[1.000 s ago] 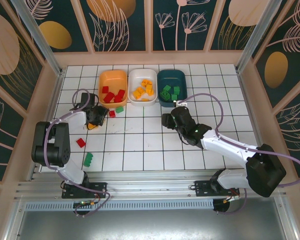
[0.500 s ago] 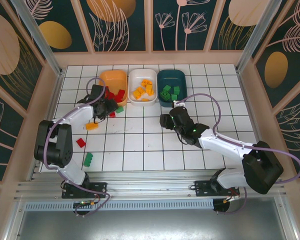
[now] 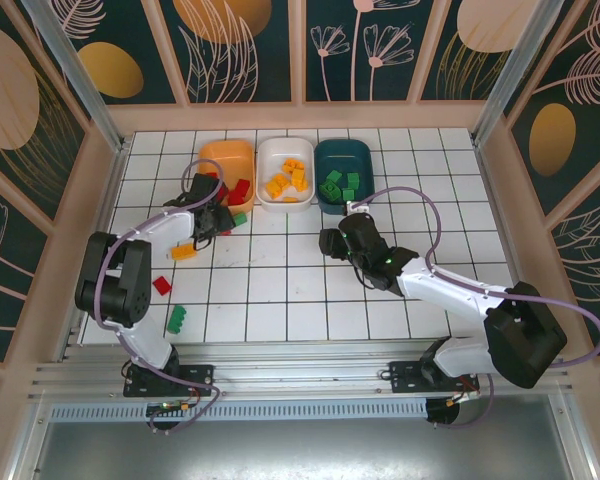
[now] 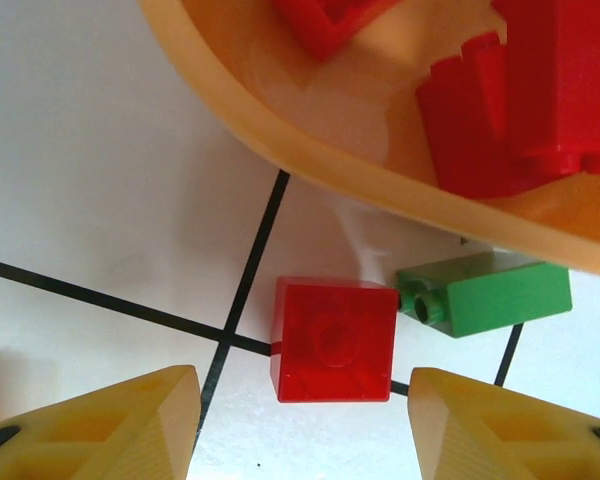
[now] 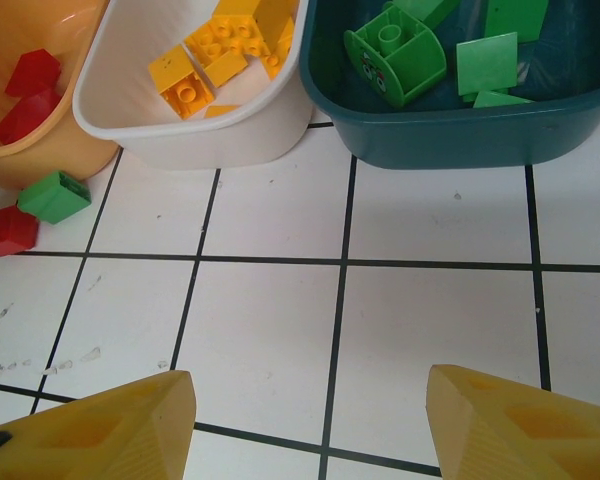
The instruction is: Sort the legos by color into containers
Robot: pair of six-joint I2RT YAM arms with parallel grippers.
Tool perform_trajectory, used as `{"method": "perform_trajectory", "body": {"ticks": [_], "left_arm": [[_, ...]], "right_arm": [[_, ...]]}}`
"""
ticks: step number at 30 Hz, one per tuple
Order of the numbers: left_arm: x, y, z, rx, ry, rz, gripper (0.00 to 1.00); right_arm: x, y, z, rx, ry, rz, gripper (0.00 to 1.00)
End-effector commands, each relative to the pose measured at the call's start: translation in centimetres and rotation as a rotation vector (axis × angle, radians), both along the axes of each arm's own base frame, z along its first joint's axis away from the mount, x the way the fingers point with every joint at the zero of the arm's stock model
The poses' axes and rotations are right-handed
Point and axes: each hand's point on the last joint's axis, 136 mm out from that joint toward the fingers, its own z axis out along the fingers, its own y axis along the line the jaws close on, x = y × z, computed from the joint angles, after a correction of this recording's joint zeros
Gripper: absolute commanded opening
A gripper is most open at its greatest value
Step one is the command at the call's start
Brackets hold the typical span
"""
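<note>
Since a second ago the left gripper [image 3: 218,220] has swung away from the small yellow-orange plastic brick [image 3: 184,252], which now lies alone on the white tiled table [image 3: 280,290], and has reached the near rim of the shallow orange plastic tray [image 3: 225,153]. At far left a loose red brick [image 3: 161,285] and a loose green brick [image 3: 177,319] lie apart on the tiles. In the left wrist view the left gripper's yellow fingers [image 4: 130,425] stand apart. A square red plastic brick [image 4: 333,340] lies on the table ahead of the gap, touched by neither finger. A green oblong brick [image 4: 485,296] lies just beside it, close under the tray's rim. Red bricks [image 3: 240,190] sit in the orange tray, yellow-orange ones [image 3: 280,185] in the white plastic tray [image 3: 271,152], and green ones [image 3: 335,182] in the dark teal plastic tray [image 3: 342,150]. The right gripper [image 5: 310,420], jaws wide apart and empty, hangs over bare tiles near the teal tray.
</note>
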Motion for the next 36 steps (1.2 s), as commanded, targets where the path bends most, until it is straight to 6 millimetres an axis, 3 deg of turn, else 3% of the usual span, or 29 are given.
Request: {"method": "perform_trajectory", "body": {"ticks": [1,8,28,31,36], "left_arm": [[0.4,-1.0,-0.1,0.008,-0.015,-0.052,0.58],[0.3,-0.9,-2.3,0.02,0.028,-0.033,0.54],[1.7,0.1,-2.8,0.096,-0.007,-0.026,0.4],[1.7,0.4,-2.9,0.112,-0.004,-0.021,0.41],[2.1,0.9,-2.4,0.144,-0.012,-0.008,0.51]], "right_arm": [[0.5,0.4,2.0,0.017,-0.044,-0.007,0.64],[0.6,-0.1,2.9,0.011,-0.064,-0.021,0.64],[0.3,-0.3,2.6,0.007,-0.05,-0.025,0.64],[0.2,-0.4,2.6,0.007,-0.051,-0.027,0.64],[0.2,-0.5,2.8,0.009,-0.059,-0.027,0.64]]}}
